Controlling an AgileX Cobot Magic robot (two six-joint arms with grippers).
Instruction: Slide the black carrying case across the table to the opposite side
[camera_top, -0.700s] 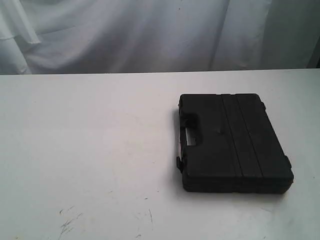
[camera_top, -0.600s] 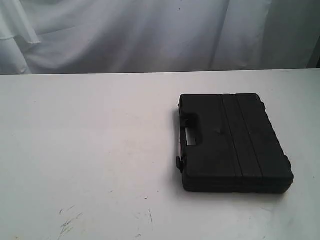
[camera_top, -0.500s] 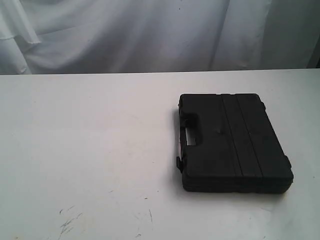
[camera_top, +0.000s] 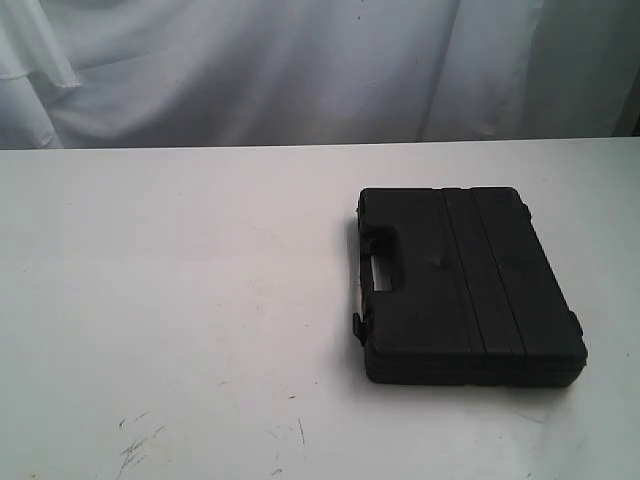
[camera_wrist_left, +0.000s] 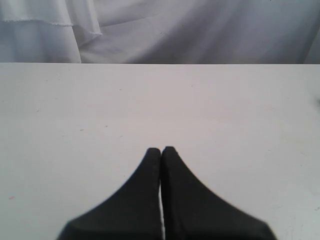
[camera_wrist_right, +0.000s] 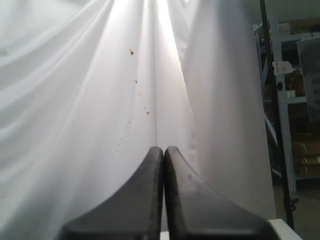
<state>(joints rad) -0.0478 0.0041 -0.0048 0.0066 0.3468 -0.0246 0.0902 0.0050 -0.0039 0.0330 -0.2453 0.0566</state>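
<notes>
Left wrist view: found left gripper (camera_wrist_left: 161, 150) with jaws pressed together tip to tip, gripping nothing, angled down over bare white table (camera_wrist_left: 225, 110). Beyond the tips, noted open tabletop up to its far edge, then white curtain (camera_wrist_left: 200, 30). Right wrist view: found right gripper (camera_wrist_right: 164, 149) likewise closed tip to tip, raised and levelled at the curtain folds; noted metal shelving (camera_wrist_right: 287, 100) to one side past the cloth. Exterior view: located case (camera_top: 465, 285) lying flat on the table, lid up, handle cut-out (camera_top: 382, 272) toward the left arm's side. Noted faint dark scratches (camera_top: 140, 445) on the near tabletop. Cannot place case relative to either pair of jaws.
</notes>
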